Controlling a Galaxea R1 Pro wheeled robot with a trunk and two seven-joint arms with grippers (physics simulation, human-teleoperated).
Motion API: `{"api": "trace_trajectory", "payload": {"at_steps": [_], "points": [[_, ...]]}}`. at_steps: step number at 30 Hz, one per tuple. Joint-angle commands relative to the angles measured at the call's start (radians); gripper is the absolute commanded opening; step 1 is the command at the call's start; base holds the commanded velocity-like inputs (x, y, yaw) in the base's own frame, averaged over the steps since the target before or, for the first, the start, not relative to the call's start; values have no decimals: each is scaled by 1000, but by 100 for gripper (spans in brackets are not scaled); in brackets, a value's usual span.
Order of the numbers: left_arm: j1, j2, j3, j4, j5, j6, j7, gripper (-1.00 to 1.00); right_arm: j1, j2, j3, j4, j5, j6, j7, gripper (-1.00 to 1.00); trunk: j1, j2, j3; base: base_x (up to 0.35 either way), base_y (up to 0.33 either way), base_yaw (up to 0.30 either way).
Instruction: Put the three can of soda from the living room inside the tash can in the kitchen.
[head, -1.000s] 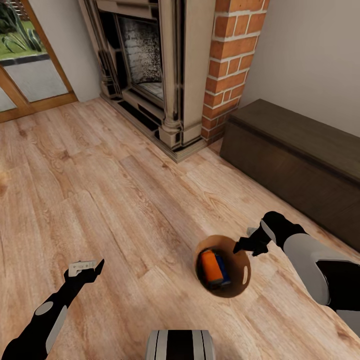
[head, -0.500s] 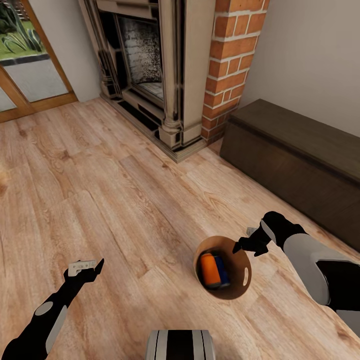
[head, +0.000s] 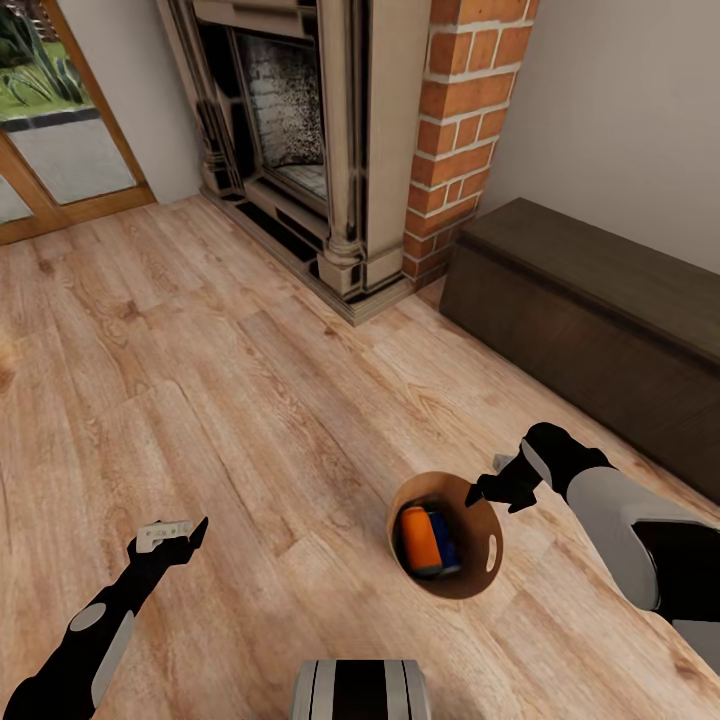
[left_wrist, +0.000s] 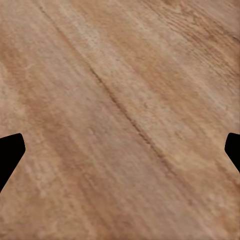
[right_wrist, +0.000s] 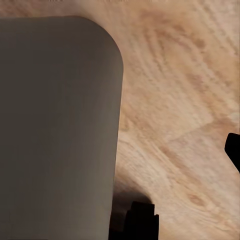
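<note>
Broadly, the living room's wood-plank floor (head: 200, 400) spreads under the head view, with the brick fireplace (head: 340, 140) at the far wall, a dark low cabinet (head: 590, 310) to its right and a wood-framed glass door (head: 50, 120) at far left. The tash can (head: 487, 570) is upright at the right pincer, its open top seen from above, holding an orange can (head: 418, 538) and a blue can (head: 444, 540) side by side. A second ago the orange can leaned slantwise inside; now it has settled straighter, and the bin has barely shifted. Both arms stand where they were. The right pincer (head: 488, 490) hovers at the bin's upper rim; whether its fingers are parted I cannot tell. The left pincer (head: 172, 536) hangs over bare floor well to the left, fingers spread wide, gripping nothing.
</note>
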Motion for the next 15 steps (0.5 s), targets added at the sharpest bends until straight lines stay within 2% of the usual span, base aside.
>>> {"api": "trace_trajectory", "payload": {"at_steps": [1, 6, 15], "points": [[0, 0, 0, 0, 0, 0, 0, 100, 0, 0, 0, -1, 1, 0, -2, 100, 0, 0, 4, 0, 0, 0], [0, 0, -1, 1, -1, 1, 2, 100, 0, 1, 1, -1, 1, 0, -3, 100, -3, 1, 23, 0, 0, 0], [-1, 0, -4, 13, -5, 3, 32, 100, 0, 4, 3, -2, 1, 0, -3, 100, -37, 64, 51, 0, 0, 0]]}}
